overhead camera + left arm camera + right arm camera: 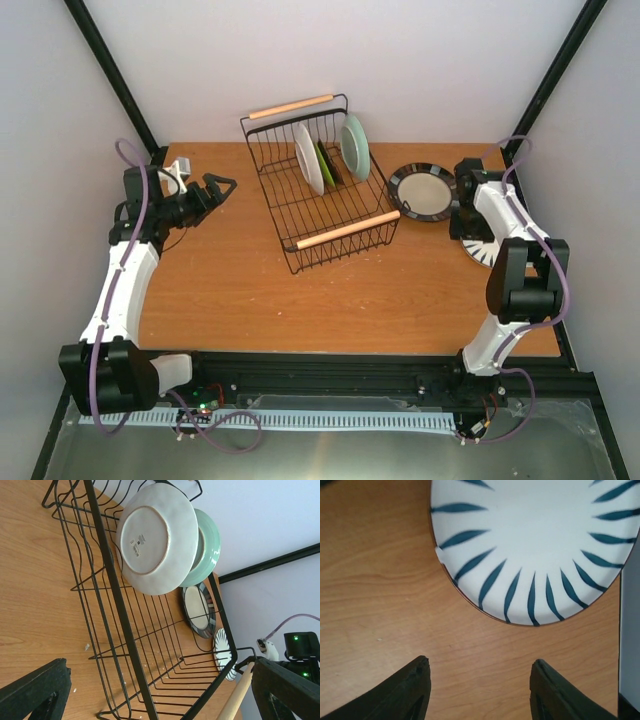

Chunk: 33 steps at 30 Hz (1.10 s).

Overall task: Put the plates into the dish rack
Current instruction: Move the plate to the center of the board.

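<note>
- Warm wooden surface (pixel 230 290), plain pale walls behind.
- The left hand (pixel 226 187) is released wide and empty, hovering left of the dish rack (pixel 290 215).
- The rack's long axis runs far to near, slanting slightly right. Three plates stand on edge across it: white-backed plate (pixel 308 158), lime plate (pixel 326 162), mint plate (pixel 354 147).
- The black-rimmed plate (pixel 422 191) lies flat just right of the rack.
- The striped plate (pixel 535 545) lies flat and face up at the right edge; being round, it has no long axis.
- The right hand (pixel 480 662) hangs by its rim, fingers apart, empty.
- Best, I judge: slide one finger under the rim, then pinch firmly.

Three plates (pixel 308 158) stand in the dish rack (pixel 290 205); the black-rimmed plate (pixel 423 191) lies beside it, perhaps touching.
</note>
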### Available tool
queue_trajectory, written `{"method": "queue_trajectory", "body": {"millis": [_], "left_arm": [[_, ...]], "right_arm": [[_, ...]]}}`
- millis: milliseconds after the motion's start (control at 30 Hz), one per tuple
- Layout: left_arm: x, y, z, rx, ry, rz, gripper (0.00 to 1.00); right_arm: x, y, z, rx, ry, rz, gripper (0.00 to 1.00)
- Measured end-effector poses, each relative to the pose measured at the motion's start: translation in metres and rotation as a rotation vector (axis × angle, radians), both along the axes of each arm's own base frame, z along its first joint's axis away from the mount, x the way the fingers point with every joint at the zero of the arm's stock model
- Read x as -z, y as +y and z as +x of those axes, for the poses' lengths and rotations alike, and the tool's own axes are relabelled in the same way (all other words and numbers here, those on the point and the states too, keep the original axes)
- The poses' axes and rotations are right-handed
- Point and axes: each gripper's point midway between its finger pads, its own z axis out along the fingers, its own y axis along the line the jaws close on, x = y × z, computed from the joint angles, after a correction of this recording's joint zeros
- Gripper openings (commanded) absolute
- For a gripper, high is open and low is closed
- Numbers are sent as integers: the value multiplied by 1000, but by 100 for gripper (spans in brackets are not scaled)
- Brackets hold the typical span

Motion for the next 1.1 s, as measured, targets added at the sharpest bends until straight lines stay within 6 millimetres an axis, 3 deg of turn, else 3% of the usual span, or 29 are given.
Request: {"method": "queue_trajectory", "body": {"millis": [167,400,700,900,1100], "left_arm": [[1,-1,-1,12,-3,5,100],[10,-1,-4,17,15,9,100],[17,-2,-6,23,27,20,100],[20,-1,-6,25,37,25,100],[28,0,-5,26,61,34,100]], "right_arm": [[17,-3,-12,-59,84,-56,55],[49,5,-3,-128,152,-79,59],[65,3,13,-158,112,-103,60],[89,-1,15,-162,137,-104,57],[89,-9,24,-151,99,-111,52]]}}
